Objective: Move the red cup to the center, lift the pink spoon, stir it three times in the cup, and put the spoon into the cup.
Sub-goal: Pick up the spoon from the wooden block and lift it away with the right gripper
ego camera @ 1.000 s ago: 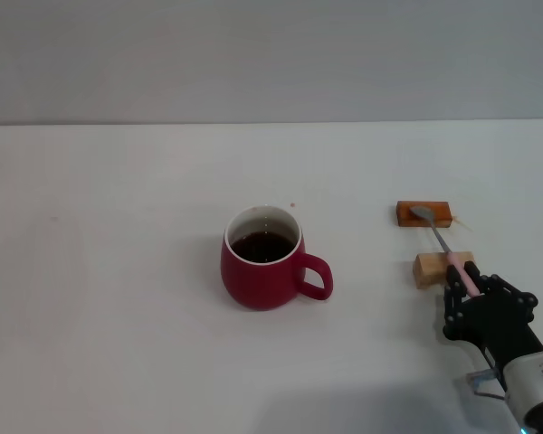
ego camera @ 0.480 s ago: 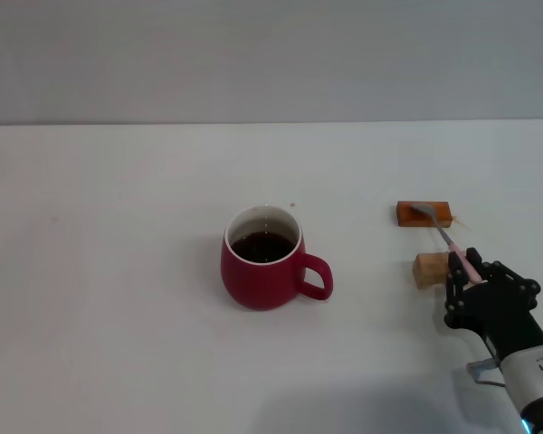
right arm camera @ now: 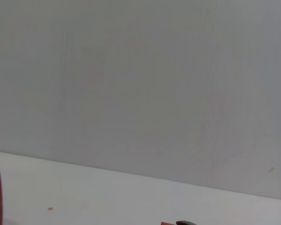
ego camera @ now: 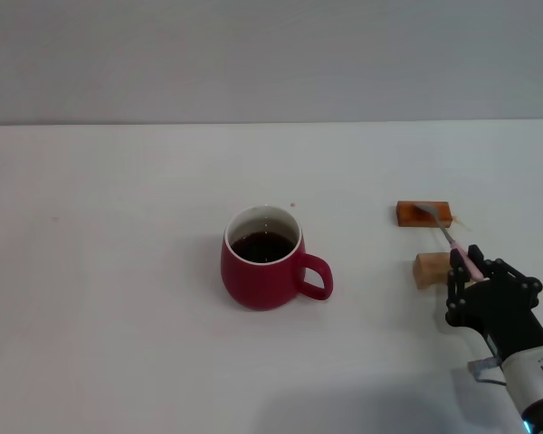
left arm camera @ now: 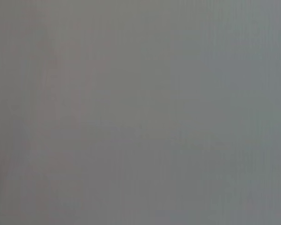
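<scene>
The pink spoon [ego camera: 452, 241], lying across two wooden blocks [ego camera: 424, 213] at the right, is being clenched at its handle by the right gripper [ego camera: 467, 268], so lifting seems underway, and carrying it left above the central red cup [ego camera: 263, 259] comes next.

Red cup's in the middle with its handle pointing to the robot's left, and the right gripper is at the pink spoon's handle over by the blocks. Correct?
Not quite. In the head view the red cup has its handle pointing to the robot's right, toward the blocks. The rest holds: the right gripper is at the pink spoon.
</scene>
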